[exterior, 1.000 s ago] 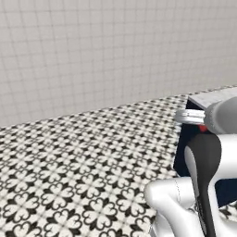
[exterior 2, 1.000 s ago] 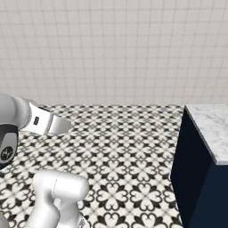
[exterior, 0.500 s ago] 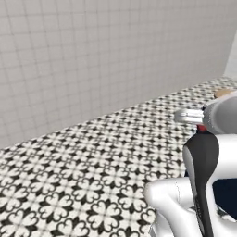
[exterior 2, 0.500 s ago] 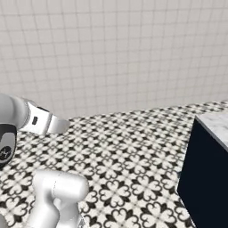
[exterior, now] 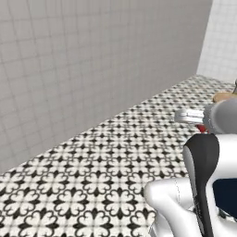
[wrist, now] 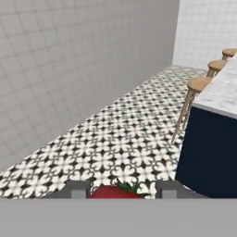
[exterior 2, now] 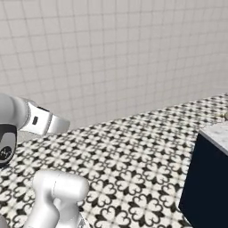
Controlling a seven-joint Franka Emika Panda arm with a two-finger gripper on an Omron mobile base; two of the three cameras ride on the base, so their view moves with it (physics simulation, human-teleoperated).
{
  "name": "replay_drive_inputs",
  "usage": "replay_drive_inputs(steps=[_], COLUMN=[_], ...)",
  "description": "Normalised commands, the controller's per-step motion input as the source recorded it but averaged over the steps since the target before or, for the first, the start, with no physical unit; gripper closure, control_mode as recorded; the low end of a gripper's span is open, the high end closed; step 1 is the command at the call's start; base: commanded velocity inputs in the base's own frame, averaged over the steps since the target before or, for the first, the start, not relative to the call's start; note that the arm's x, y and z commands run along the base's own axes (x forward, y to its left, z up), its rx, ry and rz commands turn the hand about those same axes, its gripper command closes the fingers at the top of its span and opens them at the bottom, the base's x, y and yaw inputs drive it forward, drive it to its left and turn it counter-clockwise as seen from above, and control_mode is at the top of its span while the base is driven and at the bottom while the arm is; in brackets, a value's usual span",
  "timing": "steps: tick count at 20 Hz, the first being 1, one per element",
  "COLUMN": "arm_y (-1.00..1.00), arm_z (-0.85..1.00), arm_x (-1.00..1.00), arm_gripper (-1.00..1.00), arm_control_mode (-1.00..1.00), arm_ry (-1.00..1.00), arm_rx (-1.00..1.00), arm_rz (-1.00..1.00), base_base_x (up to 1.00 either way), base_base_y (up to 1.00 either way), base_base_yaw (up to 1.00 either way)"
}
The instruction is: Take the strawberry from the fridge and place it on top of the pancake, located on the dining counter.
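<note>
From my station, nearest the hand camera, the gripper had its two dull grey fingers closed in on the strawberry, a glossy red fruit with a ragged green leaf cap, pinched between them at the bottom of the hand view. In the left base view I saw a speck of the same red at the hand, under the white wrist.

Below and beyond the hand lay the floor, flat tiles in a repeating black-and-white floral pattern, matte.

To the right of the hand view stood the dining counter: a pale marble top with faint grey veining on a smooth navy base, square-cornered. The right base view showed its near corner the same way.

Along its floor side I counted three stools, round flat wooden seats on thin splayed wooden legs, running away in a row.

Farthest off, the wall was small square pale grey tile with a fine grout grid, meeting a second, lighter tiled wall at the far corner.
</note>
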Motion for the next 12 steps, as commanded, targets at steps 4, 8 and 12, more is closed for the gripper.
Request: replay_drive_inputs(steps=[4,8,12], arm_y=[0.0,0.0,0.0], arm_z=[0.0,0.0,0.0], arm_x=[0.0,0.0,0.0], arm_gripper=[1.0,1.0,1.0], arm_control_mode=[1.0,1.0,1.0], arm_ry=[0.0,0.0,0.0], arm_rx=[0.0,0.0,0.0], arm_rz=[0.0,0.0,0.0], base_base_x=[1.0,1.0,1.0], base_base_y=[0.5,0.5,0.5], base_base_yaw=[-0.4,-0.42,-0.43])
